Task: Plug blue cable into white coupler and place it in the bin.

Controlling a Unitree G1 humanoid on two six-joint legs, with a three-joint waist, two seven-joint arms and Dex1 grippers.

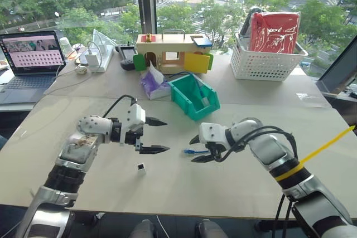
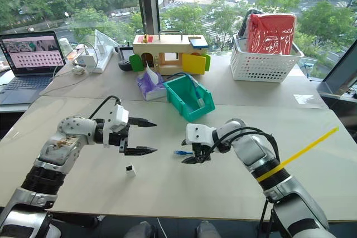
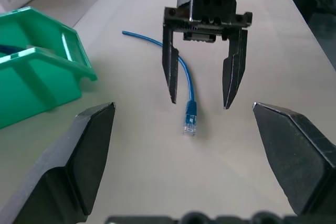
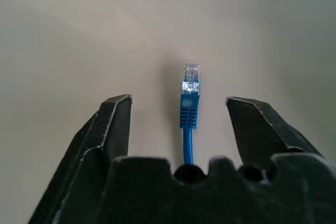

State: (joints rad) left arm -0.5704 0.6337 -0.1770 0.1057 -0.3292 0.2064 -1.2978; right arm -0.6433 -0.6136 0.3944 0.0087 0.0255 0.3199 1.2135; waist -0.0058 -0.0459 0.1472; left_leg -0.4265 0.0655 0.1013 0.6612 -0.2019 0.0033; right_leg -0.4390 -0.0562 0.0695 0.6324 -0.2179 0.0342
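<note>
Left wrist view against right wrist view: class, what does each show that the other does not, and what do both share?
Left wrist view alone: the bin, the right hand seen from the front with fingers apart, and the blue cable's curving length. Right wrist view alone: a close look at the clear plug tip lying between that hand's fingers. Both share the blue cable on the table, plug end free, not gripped.

- An open laptop (image 1: 30,54) sits at the bench's (image 1: 167,193) far left corner.
- A wooden toy house (image 1: 173,51) stands by the window.
- A white lattice basket (image 1: 265,62) holds a red bag (image 1: 273,32).
- Crumpled purple tissue (image 1: 152,83) lies beside the house.
</note>
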